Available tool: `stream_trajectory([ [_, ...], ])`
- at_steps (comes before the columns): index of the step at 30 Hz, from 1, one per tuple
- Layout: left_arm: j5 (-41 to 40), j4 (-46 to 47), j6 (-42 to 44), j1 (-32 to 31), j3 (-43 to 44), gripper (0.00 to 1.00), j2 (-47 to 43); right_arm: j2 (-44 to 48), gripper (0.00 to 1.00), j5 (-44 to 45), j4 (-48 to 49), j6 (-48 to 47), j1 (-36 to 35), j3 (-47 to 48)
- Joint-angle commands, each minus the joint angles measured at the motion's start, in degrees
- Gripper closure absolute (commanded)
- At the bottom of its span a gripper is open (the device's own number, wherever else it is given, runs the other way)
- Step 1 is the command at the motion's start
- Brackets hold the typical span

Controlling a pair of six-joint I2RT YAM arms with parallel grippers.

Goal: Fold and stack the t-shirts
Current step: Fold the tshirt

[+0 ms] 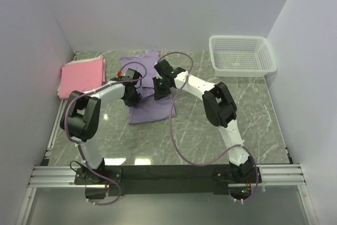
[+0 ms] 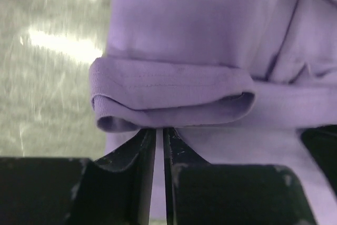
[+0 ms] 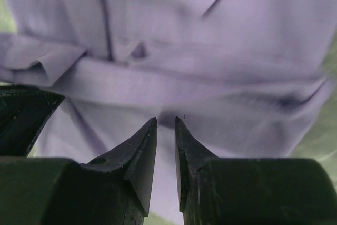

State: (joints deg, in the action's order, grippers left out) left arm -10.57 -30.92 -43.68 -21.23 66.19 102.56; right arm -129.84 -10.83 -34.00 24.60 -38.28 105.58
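Left pincer (image 2: 159, 131) is closed down to a hairline slit, its 2 black fingers (image 2: 139, 148) nearly meeting. Right at the tips lies a doubled-over hem (image 2: 168, 90) of the lavender t-shirt (image 1: 152, 111), and the lower layer of that fold runs into the slit, so this pincer is nipping the cloth. More lavender cloth spreads ahead of the tips and to either side of them, flat on the counter (image 1: 210, 130).

Right pincer (image 3: 165, 121) stands just beside the left one, to its right, both low over the middle of the same shirt. Its jaws are narrow but plainly apart, with a thin gap through which lavender shows. The tips point at a creased band of the shirt; whether they pinch any cloth or only hover on it, I cannot tell.

Beyond the left pincer, well off to its left, the pink t-shirt (image 1: 81, 76) lies folded into a rectangle near the counter's left edge. Far to the right of the right pincer, a white mesh basket (image 1: 245, 70) sits in the back corner.
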Motion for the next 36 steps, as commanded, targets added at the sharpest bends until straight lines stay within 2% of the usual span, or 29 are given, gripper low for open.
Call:
stream_trajectory([
  [1, -2.4, 0.7, 2.2, 1.4, 4.2, 0.84, 2.3, -1.6, 0.73, -0.2, 0.9, -0.1, 2.9, 5.1],
  [10, -1.0, 1.0, 3.7, 4.7, 10.4, 0.82, 8.4, -6.9, 0.71, -1.1, 0.9, 0.7, 8.2, 12.9],
  [16, -0.2, 1.5, 4.9, 5.5, 15.9, 0.67, 10.6, -5.5, 0.68, -0.9, 2.5, -1.7, 10.0, 13.7],
  [20, -0.2, -0.5, 5.5, 6.6, 21.4, 0.51, 12.7, 0.4, 0.62, 0.1, 4.7, -4.9, 9.9, 6.2],
  [22, 0.2, -2.3, 5.2, 6.8, 22.2, 0.44, 12.6, 2.7, 0.61, 0.6, 4.7, -5.7, 9.6, 3.5],
  [23, 0.5, -3.4, 5.1, 6.8, 21.4, 0.40, 11.4, 5.1, 0.61, 0.5, 4.7, -6.1, 9.4, 0.6],
  [25, 2.7, -3.7, 4.0, 6.8, 18.8, 0.37, 9.0, 7.8, 0.61, 0.4, 5.1, -6.3, 8.1, -2.4],
  [27, 3.3, -3.7, 2.5, 6.6, 13.4, 0.30, 3.7, 11.7, 0.61, 0.2, 5.9, -5.8, 6.6, -6.6],
  [29, 2.4, -3.8, 1.4, 6.3, 9.6, 0.27, -1.8, 14.5, 0.61, -0.2, 6.8, -5.4, 4.1, -9.8],
  [32, 2.5, -2.1, 0.6, 6.3, 2.3, 0.28, -6.1, 14.4, 0.61, -1.2, 6.1, -5.0, 0.8, -10.1],
  [36, 4.2, -1.3, 1.1, 6.3, 1.5, 0.36, -4.4, 11.3, 0.61, -2.3, 5.8, -3.2, -2.0, -9.1],
])
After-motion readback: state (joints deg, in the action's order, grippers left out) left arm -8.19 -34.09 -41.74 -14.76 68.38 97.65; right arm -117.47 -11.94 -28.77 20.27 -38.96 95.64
